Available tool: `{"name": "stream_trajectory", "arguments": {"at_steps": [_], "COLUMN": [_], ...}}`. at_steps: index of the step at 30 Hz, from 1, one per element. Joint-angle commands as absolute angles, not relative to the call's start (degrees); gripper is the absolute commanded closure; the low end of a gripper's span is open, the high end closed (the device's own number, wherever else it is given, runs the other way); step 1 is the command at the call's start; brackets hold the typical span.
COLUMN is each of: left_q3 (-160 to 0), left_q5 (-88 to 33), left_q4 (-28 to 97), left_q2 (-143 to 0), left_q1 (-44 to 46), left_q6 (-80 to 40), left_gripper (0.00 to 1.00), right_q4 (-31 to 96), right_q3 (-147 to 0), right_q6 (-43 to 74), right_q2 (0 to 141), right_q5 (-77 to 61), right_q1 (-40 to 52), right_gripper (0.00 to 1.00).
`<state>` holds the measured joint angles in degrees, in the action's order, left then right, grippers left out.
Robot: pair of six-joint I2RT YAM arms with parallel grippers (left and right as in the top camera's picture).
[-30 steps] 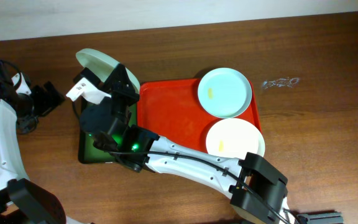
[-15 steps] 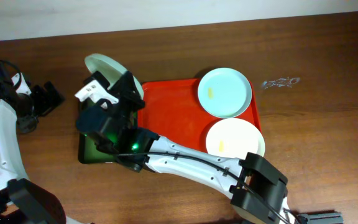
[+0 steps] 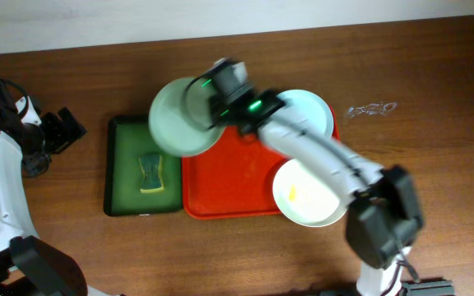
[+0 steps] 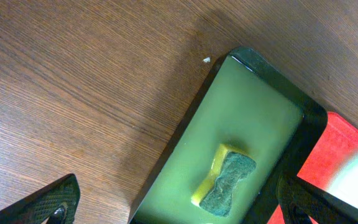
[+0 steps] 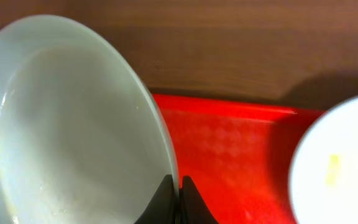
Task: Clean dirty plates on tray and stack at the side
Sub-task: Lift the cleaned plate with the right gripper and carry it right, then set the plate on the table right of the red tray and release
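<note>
One round, shallow, pale-mint plate [image 3: 181, 120] is lifted clear of the table [image 3: 434, 164], its rim pinched between the closed fingers of the right tool [image 5: 178, 193]; from overhead it overlaps the left rim of the large rectangular bright red plastic tray [image 3: 229, 185] and the upper right corner of the smaller dark green tray [image 3: 126, 164]. Two further plates lie on the right half of the red tray: a pale-mint plate [image 3: 318, 108] at the far corner, partly covered by the right arm, and a white plate [image 3: 307, 193] with a small yellow smear at the near corner. A yellow-and-green sponge [image 3: 150, 171] rests inside the green tray. The left tool [image 3: 66, 131] hangs left of the green tray, jaws spread wide and gripping nothing.
</note>
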<state>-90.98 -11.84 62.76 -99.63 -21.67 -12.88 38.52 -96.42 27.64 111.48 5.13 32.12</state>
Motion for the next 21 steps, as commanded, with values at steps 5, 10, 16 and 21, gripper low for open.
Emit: {"name": "stream_trajectory", "arguments": {"at_steps": [5, 10, 16, 21], "left_q3": [-91.7, -91.7, -91.7, -91.7], "left_q5": [-12.3, -12.3, -12.3, -12.3], "left_q4": [62.7, 62.7, 62.7, 62.7], "left_q2": [-98.7, -98.7, -98.7, -98.7], "left_q1": [-21.8, -21.8, -21.8, -21.8], "left_q6": [-12.8, -12.8, -12.8, -12.8], "left_gripper": [0.01, 0.01, 0.01, 0.01], "right_q4": [57.0, 68.5, 75.6, 75.6], "right_q3": [-96.7, -96.7, -96.7, -93.8], "right_q6": [28.7, 22.5, 16.3, 17.0], "right_q2": [106.4, 106.4, 106.4, 106.4], "right_q5": [-25.9, -25.3, -15.5, 0.5], "right_q1": [4.8, -12.9, -27.4, -29.6], "right_gripper": [0.96, 0.96, 0.96, 0.96]}}
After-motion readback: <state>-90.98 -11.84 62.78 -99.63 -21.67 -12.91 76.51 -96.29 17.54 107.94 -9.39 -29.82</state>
